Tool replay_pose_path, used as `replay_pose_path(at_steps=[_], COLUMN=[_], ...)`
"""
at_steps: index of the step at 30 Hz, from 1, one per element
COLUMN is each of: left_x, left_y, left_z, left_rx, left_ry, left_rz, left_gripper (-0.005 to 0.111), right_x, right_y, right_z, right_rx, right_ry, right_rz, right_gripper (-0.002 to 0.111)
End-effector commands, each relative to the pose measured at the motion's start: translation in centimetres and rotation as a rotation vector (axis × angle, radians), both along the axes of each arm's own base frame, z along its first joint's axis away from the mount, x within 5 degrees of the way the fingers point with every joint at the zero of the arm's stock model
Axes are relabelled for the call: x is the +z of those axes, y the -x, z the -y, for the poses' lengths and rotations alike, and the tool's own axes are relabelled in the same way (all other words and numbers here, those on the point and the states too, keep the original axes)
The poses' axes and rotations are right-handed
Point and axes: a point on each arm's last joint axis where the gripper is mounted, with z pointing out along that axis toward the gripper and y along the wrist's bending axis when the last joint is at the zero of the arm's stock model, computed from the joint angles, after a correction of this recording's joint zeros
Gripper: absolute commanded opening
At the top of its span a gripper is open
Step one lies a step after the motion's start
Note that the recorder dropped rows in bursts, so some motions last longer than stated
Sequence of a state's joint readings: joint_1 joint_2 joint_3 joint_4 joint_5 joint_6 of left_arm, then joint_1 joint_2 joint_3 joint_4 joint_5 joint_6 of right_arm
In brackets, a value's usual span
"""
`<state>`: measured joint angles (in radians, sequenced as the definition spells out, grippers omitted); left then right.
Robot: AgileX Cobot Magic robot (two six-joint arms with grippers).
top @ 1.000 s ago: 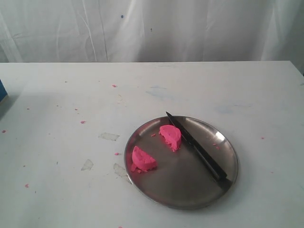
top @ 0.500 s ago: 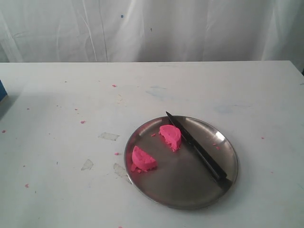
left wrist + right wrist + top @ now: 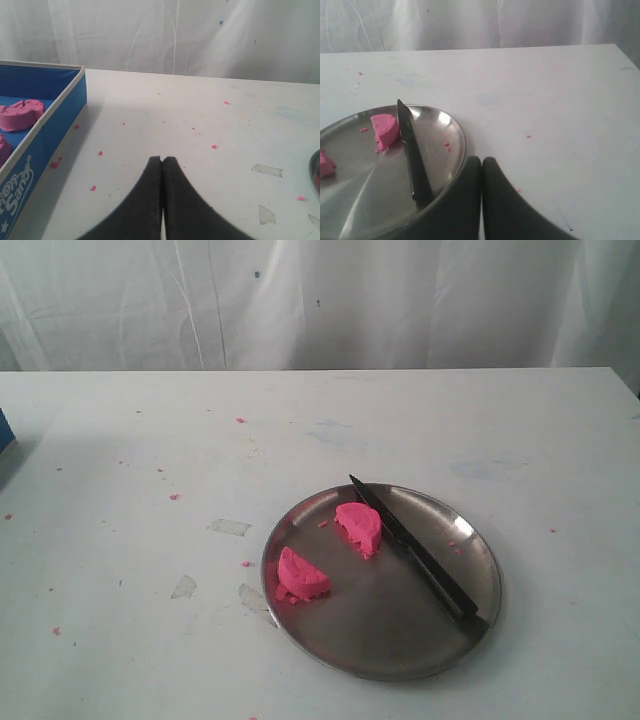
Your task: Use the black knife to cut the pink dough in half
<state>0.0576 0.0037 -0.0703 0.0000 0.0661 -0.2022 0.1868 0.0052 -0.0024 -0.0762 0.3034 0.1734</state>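
Jaws of the left gripper (image 3: 161, 159) are pressed together tip to tip, with nothing between them, above the white table (image 3: 120, 490). Its wrist view shows a blue box (image 3: 55, 117) beside it, with flattened pink lumps (image 3: 21, 112) lying inside. Tiny pink crumbs (image 3: 214, 146) and a few clear scraps of tape (image 3: 230, 527) are scattered over the table top.

At the table's 5 o'clock in the exterior view sits a round steel plate (image 3: 400, 665). The pink dough lies on it in two separate half-round chunks, well apart from each other. One chunk (image 3: 300, 577) is at the plate's 9 o'clock, close to the rim. The other chunk (image 3: 359, 526) is at about 11 o'clock.

The black knife (image 3: 415, 550) lies flat across the plate, its tip at the rim near 11 o'clock and its handle end just short of the rim near 4 o'clock. Its blade runs just beside the 11 o'clock chunk; whether they touch cannot be told. Neither arm touches the knife.

The right gripper (image 3: 481, 159) hangs near the handle end of the knife. Its jaws are likewise closed on each other, holding nothing.
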Motion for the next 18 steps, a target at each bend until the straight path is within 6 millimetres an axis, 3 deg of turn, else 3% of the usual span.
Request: replay_pose_path(at_steps=[1,11,18], left_x=[-0.1,-0.3,-1.9], left_y=[0.0,0.0,-0.3], left_z=[0.0,0.9,0.6], left_rx=[-0.005,-0.165,-0.133], left_ry=[0.000,0.001,-0.071], left_rz=[0.005,0.009,-0.011], left_gripper=[0.000,0.000,0.000], right_x=[0.0,0.0,-0.1], right_y=[0.0,0.0,0.0], right_z=[0.0,0.0,0.0], right_rx=[0.004,0.004,0.004], right_ry=[0.006,0.006,0.009], right_rz=[0.006,0.006,0.002], right_gripper=[0.000,0.000,0.000])
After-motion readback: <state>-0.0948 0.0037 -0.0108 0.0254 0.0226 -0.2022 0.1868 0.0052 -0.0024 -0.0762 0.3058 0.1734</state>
